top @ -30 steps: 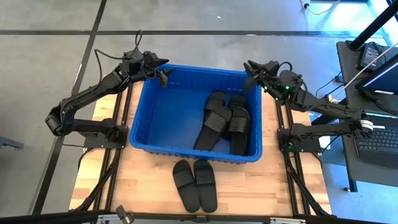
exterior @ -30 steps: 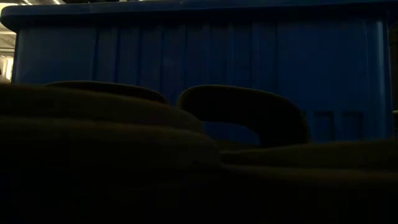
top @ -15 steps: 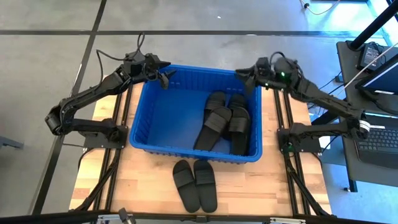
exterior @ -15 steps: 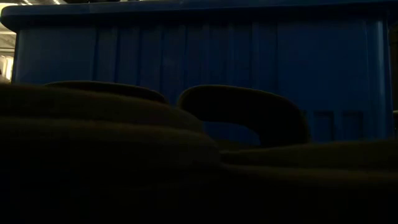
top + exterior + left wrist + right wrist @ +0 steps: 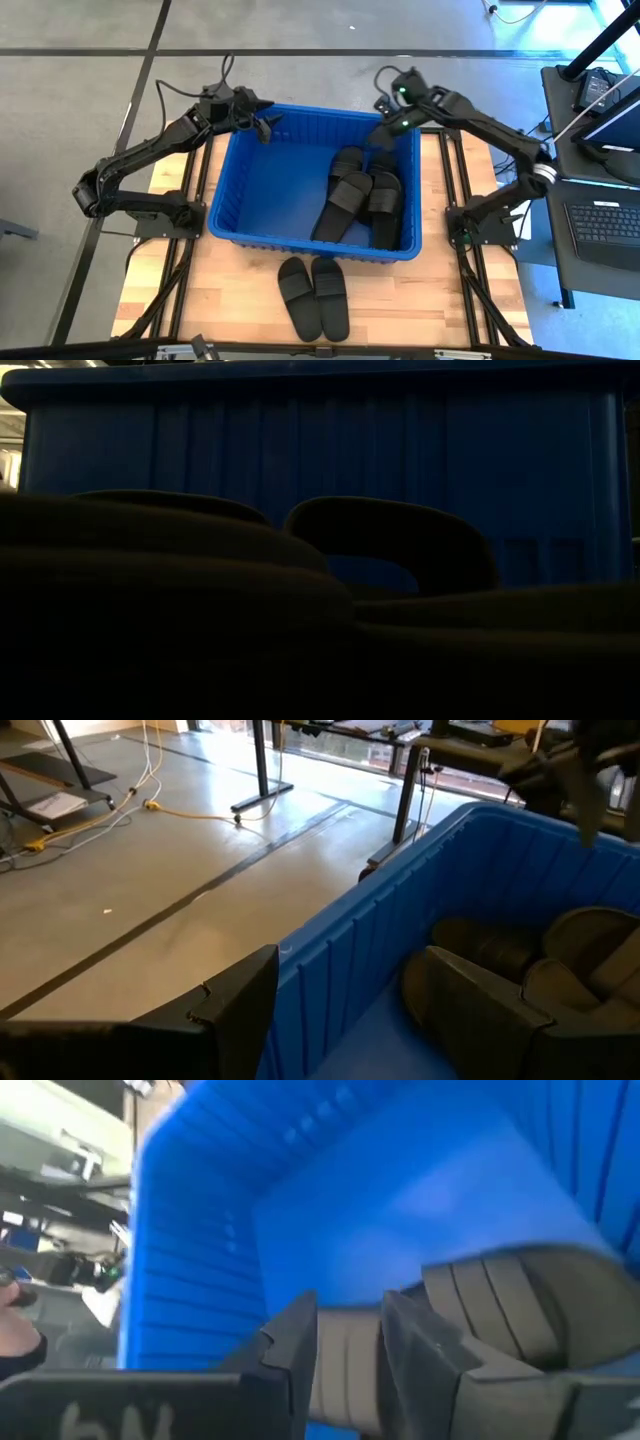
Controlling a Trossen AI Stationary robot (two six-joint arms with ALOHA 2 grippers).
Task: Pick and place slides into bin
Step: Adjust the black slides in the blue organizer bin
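Blue bin (image 5: 228, 190), four black slides (image 5: 362, 190) inside, two outside

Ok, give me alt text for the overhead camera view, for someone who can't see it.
A blue bin on a wooden table holds four black slides along its right side; two more slides lie on the table in front of it. The right gripper reaches into the bin's far right corner, and the left gripper hovers open at its far left corner.
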